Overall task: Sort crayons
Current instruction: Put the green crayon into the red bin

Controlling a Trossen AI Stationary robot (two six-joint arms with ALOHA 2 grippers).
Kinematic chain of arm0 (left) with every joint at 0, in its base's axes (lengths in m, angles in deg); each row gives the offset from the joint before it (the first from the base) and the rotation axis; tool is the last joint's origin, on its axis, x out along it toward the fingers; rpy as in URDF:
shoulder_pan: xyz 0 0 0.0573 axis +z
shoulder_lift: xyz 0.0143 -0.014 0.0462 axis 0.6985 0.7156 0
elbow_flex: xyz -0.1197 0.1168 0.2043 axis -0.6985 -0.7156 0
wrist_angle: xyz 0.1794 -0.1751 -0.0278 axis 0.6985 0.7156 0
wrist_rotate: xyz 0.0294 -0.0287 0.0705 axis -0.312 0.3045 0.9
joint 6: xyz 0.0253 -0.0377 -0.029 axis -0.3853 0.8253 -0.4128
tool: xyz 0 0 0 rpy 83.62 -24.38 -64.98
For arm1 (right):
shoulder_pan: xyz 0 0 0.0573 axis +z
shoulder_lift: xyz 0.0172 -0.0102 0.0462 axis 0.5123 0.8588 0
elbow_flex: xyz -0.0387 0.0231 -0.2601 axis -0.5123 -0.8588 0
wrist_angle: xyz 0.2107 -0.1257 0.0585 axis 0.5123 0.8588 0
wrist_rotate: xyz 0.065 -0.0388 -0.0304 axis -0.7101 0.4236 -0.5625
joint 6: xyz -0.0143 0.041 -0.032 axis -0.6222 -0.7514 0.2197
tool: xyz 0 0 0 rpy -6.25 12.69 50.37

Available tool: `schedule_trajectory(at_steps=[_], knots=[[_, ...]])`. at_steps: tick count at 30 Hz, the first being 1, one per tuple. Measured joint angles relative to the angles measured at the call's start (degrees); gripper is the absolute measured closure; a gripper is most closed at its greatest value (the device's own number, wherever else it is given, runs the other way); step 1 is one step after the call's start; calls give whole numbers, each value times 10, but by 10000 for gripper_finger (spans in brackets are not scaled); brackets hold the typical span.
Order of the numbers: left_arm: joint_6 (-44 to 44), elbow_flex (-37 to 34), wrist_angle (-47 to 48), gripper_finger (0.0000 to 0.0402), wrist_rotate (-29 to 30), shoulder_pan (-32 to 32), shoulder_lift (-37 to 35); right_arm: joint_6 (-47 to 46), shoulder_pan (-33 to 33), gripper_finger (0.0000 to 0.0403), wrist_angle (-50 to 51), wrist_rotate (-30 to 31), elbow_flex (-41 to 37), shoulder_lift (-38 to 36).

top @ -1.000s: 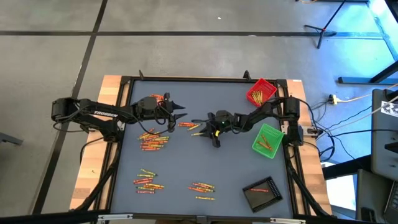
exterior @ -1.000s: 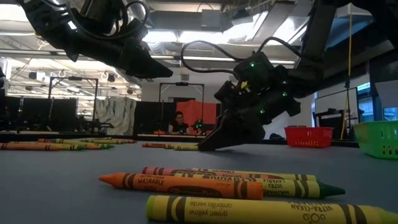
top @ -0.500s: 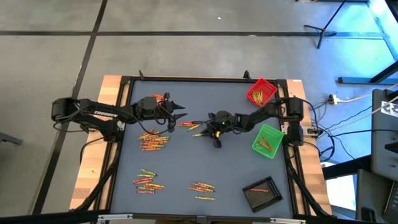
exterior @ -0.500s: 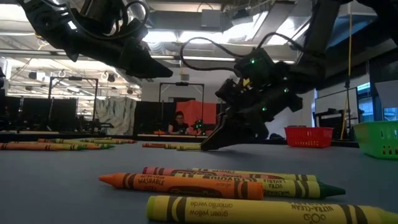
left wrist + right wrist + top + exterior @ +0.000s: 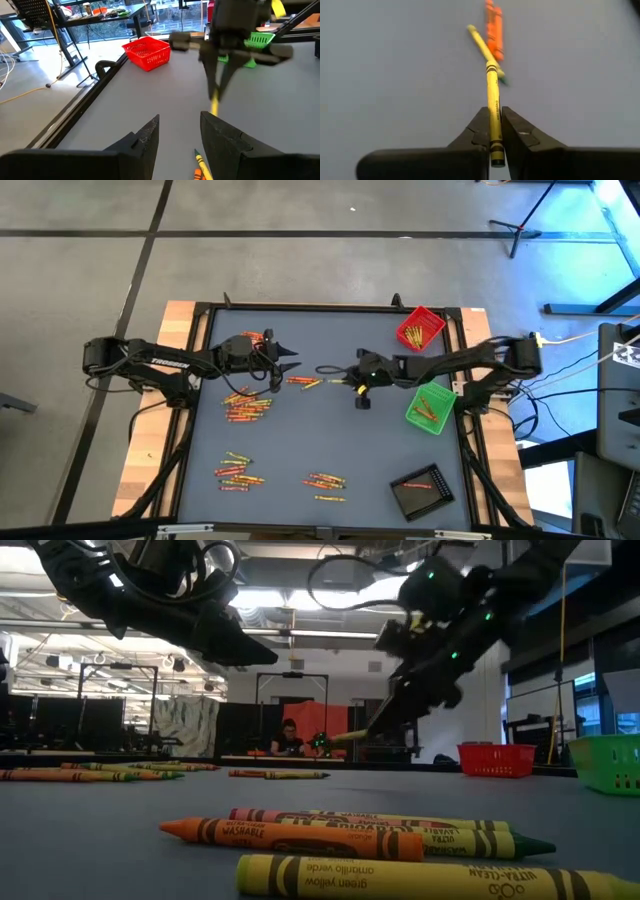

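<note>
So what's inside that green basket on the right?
The green basket holds a few thin crayons, lying loose on its bottom in the high view. Their exact number and colours are too small to tell, and from the low view its wall hides them.

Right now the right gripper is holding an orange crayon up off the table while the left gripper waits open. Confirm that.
Not quite: the crayon is yellow, not orange. The right wrist view shows it clamped between the right gripper's fingers, with orange crayons lying below on the table. The rest holds: it is lifted, and the left gripper waits open.
</note>
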Motion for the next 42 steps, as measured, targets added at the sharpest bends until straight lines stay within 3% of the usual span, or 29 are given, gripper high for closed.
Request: schedule_trajectory(at_steps=[10,17,24,31,42], knots=[[0,0,0,274,0,0,0,-30,-17,373,186,158,0,-149],[0,0,-1,274,0,0,0,-52,-92,373,295,236,0,-204],[0,0,0,274,0,0,0,-136,-185,372,369,306,0,-211],[0,0,0,274,0,0,0,-204,-275,372,413,309,0,-211],[0,0,0,274,0,0,0,-207,-365,372,397,268,0,-166]])
